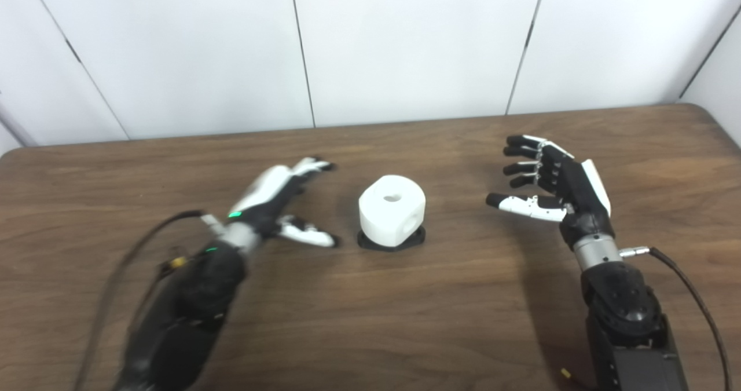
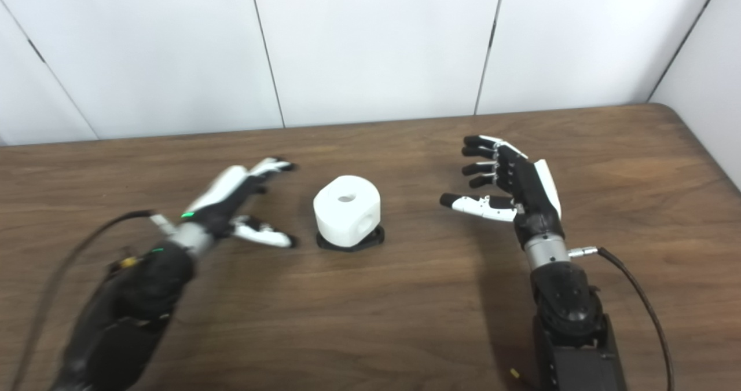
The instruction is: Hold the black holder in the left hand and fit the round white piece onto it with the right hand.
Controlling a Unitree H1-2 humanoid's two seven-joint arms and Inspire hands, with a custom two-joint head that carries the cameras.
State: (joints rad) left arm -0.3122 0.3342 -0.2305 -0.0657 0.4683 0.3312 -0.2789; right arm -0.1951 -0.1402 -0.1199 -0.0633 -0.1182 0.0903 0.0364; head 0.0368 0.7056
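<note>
A: Round white piece [image 1: 392,209] sat on the black holder [image 1: 391,241], mid tabletop [image 1: 370,321]. Both looked rigid, light, smooth plastic.

B: Left hand [image 1: 279,201] & right hand [image 1: 550,178] flanked it, fingers wide, empty. I'd have pinched the holder's low rim.

**Even, bright light; motion blur on one side**

Both views are evenly and brightly lit, and the white wall panels [image 1: 405,43] read clean without glare. Soft shadows lie on the brown tabletop [image 1: 463,321], darkest beside the right robot hand [image 1: 553,185]. The left robot hand [image 1: 278,203] and its forearm are smeared by motion blur; the right one is sharp. Overall detail is slightly soft.
</note>
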